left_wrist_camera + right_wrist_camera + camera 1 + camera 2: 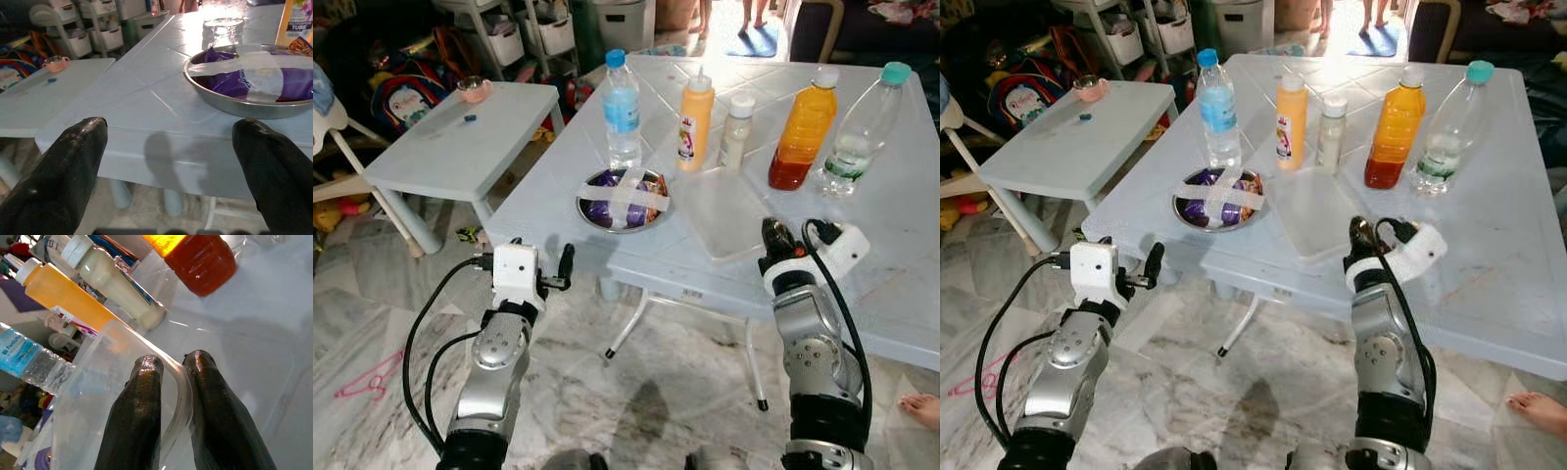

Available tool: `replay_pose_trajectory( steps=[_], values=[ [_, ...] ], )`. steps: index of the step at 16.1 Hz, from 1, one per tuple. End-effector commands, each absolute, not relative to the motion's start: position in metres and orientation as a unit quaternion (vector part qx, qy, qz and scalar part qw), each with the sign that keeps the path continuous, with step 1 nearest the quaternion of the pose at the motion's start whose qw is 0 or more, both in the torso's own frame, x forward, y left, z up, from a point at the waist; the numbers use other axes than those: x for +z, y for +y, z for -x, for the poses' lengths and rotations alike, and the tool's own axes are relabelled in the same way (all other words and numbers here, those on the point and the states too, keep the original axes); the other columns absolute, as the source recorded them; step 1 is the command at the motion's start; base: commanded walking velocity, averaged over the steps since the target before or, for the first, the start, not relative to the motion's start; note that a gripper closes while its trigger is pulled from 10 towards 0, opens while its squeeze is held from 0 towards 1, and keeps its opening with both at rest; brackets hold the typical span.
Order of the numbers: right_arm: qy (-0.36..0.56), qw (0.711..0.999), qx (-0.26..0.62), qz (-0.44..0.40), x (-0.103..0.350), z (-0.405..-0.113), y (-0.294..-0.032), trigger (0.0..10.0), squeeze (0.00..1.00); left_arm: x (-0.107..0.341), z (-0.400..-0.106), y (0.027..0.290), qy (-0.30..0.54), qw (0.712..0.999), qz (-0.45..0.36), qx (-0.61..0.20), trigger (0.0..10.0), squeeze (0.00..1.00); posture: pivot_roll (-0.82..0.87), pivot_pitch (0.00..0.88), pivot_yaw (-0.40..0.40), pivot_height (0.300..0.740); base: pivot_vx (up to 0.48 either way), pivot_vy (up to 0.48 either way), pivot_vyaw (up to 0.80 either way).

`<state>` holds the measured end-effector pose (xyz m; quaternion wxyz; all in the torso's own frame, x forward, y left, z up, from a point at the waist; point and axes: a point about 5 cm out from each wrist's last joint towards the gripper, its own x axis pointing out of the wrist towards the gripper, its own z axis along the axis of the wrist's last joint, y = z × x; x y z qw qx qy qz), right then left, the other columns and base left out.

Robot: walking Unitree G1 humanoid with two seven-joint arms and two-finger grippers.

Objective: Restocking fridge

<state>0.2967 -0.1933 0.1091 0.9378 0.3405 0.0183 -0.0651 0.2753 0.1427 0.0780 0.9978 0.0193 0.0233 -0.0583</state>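
Pale blue tabletop [901, 245]: carries everything, stands before both arms.
Tub [724, 211]: clear plastic, at the near edge; likely light, thin-walled, slippery; best held by the rim.
Bowl [624, 200]: steel, taped over, left of tub.
Right gripper [171, 367]: fingers [139, 406] pinched on tub rim.
Left gripper [168, 142]: fingers [63, 171] spread wide, empty, short of the edge, facing bowl.

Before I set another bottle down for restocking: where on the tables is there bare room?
The big table is bare on its right side, in front of the teal-capped bottle. The small table is mostly bare beside the pink cup. It is crowded around the bottle row, the steel bowl and the clear container, whose rim the right gripper pinches.
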Motion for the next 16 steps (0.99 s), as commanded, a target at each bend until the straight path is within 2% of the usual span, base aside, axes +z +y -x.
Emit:
replay_pose_trajectory(
  steps=[1, 3, 4, 5, 6, 7, 9, 10, 11, 15, 16],
  values=[
    [0.018, 0.947, -0.058, -0.316, 0.113, -0.295, -0.187, 10.0, 0.0, 0.077, -0.278, 0.147, 0.033, 0.998, -0.024, -0.042, 10.0, 0.0, -0.12, 0.0, 0.117, 0.74, 0.0, 0.0, 0.0],
    [0.011, 0.947, -0.071, -0.313, 0.116, -0.294, -0.188, 10.0, 0.0, 0.079, -0.28, 0.147, 0.032, 0.998, -0.025, -0.041, 10.0, 0.0, -0.12, 0.0, 0.117, 0.74, 0.0, 0.0, 0.0],
    [0.004, 0.947, -0.078, -0.312, 0.119, -0.292, -0.189, 1.9, 0.0, 0.081, -0.281, 0.148, 0.029, 0.998, -0.027, -0.041, 10.0, 0.0, -0.11, 0.0, 0.115, 0.74, 0.0, 0.0, 0.0],
    [0.004, 0.947, -0.078, -0.312, 0.119, -0.291, -0.189, 1.9, 0.0, 0.081, -0.281, 0.148, 0.029, 0.998, -0.028, -0.04, 10.0, 0.0, -0.11, 0.0, 0.115, 0.74, 0.0, 0.0, 0.0],
    [0.002, 0.948, -0.084, -0.307, 0.121, -0.289, -0.19, 0.4, 0.0, 0.081, -0.281, 0.149, 0.03, 0.998, -0.031, -0.038, 10.0, 0.0, -0.12, 0.0, 0.114, 0.74, 0.0, 0.0, 0.0],
    [0.002, 0.948, -0.087, -0.306, 0.121, -0.288, -0.19, 0.0, 0.0, 0.08, -0.281, 0.149, 0.031, 0.998, -0.031, -0.038, 10.0, 0.0, -0.12, 0.0, 0.113, 0.74, 0.0, 0.0, 0.0],
    [-0.001, 0.95, -0.088, -0.299, 0.122, -0.287, -0.191, 0.2, 0.0, 0.077, -0.28, 0.147, 0.036, 0.998, -0.03, -0.04, 10.0, 0.0, -0.12, 0.0, 0.112, 0.74, -0.272, 0.0, 0.0],
    [-0.003, 0.953, -0.089, -0.288, 0.125, -0.288, -0.192, 8.4, 0.0, 0.077, -0.28, 0.144, 0.036, 0.998, -0.028, -0.043, 10.0, 0.0, -0.12, 0.0, 0.112, 0.74, -0.274, 0.0, 0.0],
    [-0.006, 0.954, -0.089, -0.285, 0.127, -0.289, -0.192, 10.0, 0.0, 0.077, -0.28, 0.143, 0.037, 0.998, -0.027, -0.044, 10.0, 0.0, -0.12, 0.0, 0.112, 0.74, -0.274, 0.0, 0.0],
    [-0.02, 0.964, -0.079, -0.251, 0.134, -0.287, -0.188, 10.0, 0.0, 0.076, -0.279, 0.141, 0.04, 0.998, -0.026, -0.046, 10.0, 0.0, -0.13, 0.0, 0.11, 0.74, -0.278, 0.0, 0.0],
    [-0.03, 0.971, -0.077, -0.226, 0.137, -0.287, -0.189, 10.0, 0.0, 0.075, -0.279, 0.141, 0.041, 0.998, -0.025, -0.046, 10.0, 0.0, -0.13, 0.0, 0.11, 0.74, 0.3, 0.0, 0.0]
  ],
)
